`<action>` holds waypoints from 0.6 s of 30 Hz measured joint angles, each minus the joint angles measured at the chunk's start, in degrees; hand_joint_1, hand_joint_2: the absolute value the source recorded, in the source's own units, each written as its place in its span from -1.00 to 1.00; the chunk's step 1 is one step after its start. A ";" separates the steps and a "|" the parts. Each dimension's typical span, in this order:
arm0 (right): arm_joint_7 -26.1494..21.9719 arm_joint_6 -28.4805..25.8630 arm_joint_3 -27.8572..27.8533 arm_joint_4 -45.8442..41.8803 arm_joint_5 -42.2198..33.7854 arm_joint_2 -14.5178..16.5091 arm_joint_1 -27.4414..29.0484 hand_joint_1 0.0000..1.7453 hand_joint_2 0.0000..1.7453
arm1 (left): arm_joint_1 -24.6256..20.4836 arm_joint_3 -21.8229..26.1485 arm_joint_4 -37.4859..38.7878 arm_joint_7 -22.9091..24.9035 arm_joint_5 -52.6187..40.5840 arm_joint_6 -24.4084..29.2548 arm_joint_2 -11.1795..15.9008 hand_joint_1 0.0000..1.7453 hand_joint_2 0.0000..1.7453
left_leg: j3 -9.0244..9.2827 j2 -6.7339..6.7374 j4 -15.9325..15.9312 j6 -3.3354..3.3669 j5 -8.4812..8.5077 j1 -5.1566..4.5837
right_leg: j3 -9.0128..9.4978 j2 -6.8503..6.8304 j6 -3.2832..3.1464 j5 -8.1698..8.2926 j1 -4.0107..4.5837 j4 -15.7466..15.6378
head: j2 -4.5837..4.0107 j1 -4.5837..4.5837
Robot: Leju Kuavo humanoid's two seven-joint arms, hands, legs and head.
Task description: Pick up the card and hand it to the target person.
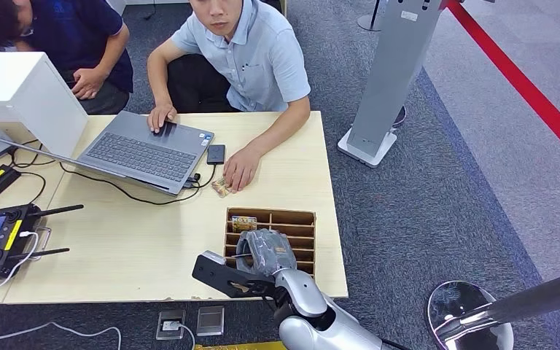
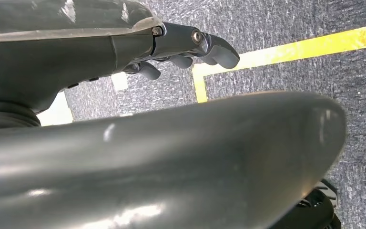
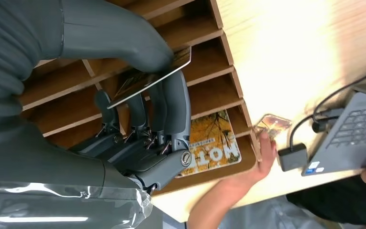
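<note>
Low in the head view, just right of centre, the right hand (image 1: 264, 251) sits over the wooden slotted rack (image 1: 302, 219) at the table's (image 1: 138, 248) near edge. Its wrist view shows why: the thumb and fingers (image 3: 174, 102) pinch a card (image 3: 150, 78) edge-on, held above the rack, across its dividers, and on the move. The rack's dividers keep cards leaning in separate slots so a thin edge stands free for such a pinch. A second card (image 3: 214, 145), yellow with large letters, lies in the slot nearest the person (image 1: 251, 51).

That person, seated at upper centre, rests one hand on a laptop (image 1: 146, 149) and the other hand (image 1: 240, 169) on the table just beyond the rack, within easy reach for a handover.

Hanging over grey carpet and a yellow floor line, the left hand (image 2: 171, 47) has its fingers extended open, holding nothing.
</note>
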 joint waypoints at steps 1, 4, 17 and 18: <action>-0.36 -0.44 -0.08 -0.38 0.25 -0.11 0.09 0.48 1.00 | 0.01 0.00 0.00 -0.01 0.00 -0.01 0.00 -1.00 -1.00 | -0.03 0.00 0.00 0.00 0.00 0.00 | -0.02 0.00 0.00 0.00 0.00 0.00 | 0.00 0.00; -1.49 -1.94 -0.50 -2.03 0.97 -0.51 0.25 0.48 1.00 | 0.02 0.00 0.00 -0.05 0.04 -0.03 0.00 -1.00 -1.00 | -0.09 0.00 0.00 0.00 0.00 0.00 | -0.09 0.00 0.00 0.00 0.00 0.00 | 0.00 -0.01; -2.38 -3.84 -3.25 -12.80 3.60 -3.43 0.59 0.48 1.00 | 0.05 0.02 0.00 -0.39 0.28 -0.16 0.00 -1.00 -1.00 | -0.19 0.00 0.01 0.00 0.00 0.00 | -0.20 0.00 0.00 0.00 0.00 0.00 | 0.00 0.01; -2.34 -3.73 -3.38 -13.23 3.51 -3.62 0.65 0.48 1.00 | 0.04 0.02 0.00 -0.39 0.31 -0.16 0.00 -1.00 -1.00 | -0.20 0.00 0.01 0.00 0.00 0.00 | -0.21 0.00 0.00 0.00 0.00 0.00 | 0.00 0.01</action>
